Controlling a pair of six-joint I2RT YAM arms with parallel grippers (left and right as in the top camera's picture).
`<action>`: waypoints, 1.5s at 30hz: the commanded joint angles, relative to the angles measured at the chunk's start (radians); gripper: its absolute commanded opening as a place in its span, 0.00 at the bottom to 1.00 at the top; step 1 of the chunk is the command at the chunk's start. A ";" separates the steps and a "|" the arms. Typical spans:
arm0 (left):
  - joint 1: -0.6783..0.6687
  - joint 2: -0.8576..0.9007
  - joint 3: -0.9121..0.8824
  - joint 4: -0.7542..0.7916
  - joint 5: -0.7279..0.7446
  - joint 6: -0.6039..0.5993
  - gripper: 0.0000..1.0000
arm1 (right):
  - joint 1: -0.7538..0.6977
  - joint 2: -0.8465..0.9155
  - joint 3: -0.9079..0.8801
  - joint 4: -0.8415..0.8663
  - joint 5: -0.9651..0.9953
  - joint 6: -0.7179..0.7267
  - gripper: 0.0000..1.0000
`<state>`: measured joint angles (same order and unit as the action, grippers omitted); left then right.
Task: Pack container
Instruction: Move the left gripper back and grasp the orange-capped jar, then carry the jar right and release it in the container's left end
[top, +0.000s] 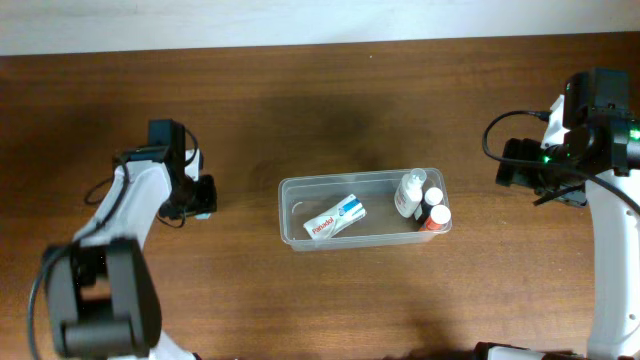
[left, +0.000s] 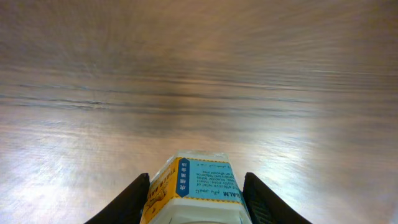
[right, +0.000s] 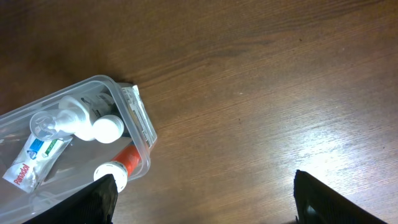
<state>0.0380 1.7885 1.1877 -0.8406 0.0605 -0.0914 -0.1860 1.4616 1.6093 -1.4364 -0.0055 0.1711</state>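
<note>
The clear plastic container (top: 290, 212) sits on the wooden table at centre. It holds a white Panadol box (top: 334, 220), a white pump bottle (top: 409, 192), a white-capped bottle (top: 433, 197) and a red bottle with a white cap (top: 436, 220). It also shows in the right wrist view (right: 140, 127) at left. My left gripper (left: 194, 202) is shut on a blue and orange balm bottle (left: 196, 186), at the table's left (top: 197, 200). My right gripper (right: 202, 199) is open and empty, right of the container.
Bare wooden table lies all round the container. The table's far edge meets a white wall at the top of the overhead view. Cables hang off the right arm (top: 520, 150).
</note>
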 joint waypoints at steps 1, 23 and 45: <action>-0.082 -0.193 0.052 -0.005 0.032 0.002 0.41 | -0.004 0.000 -0.008 0.000 -0.010 -0.010 0.82; -0.619 -0.099 0.052 0.053 -0.026 0.023 0.35 | -0.004 0.000 -0.008 -0.001 -0.010 -0.011 0.82; -0.563 -0.286 0.143 0.082 -0.188 0.024 0.99 | -0.004 0.000 -0.008 0.024 -0.012 -0.034 0.82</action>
<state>-0.5350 1.6207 1.2903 -0.7597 -0.0280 -0.0711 -0.1860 1.4620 1.6058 -1.4250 -0.0055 0.1535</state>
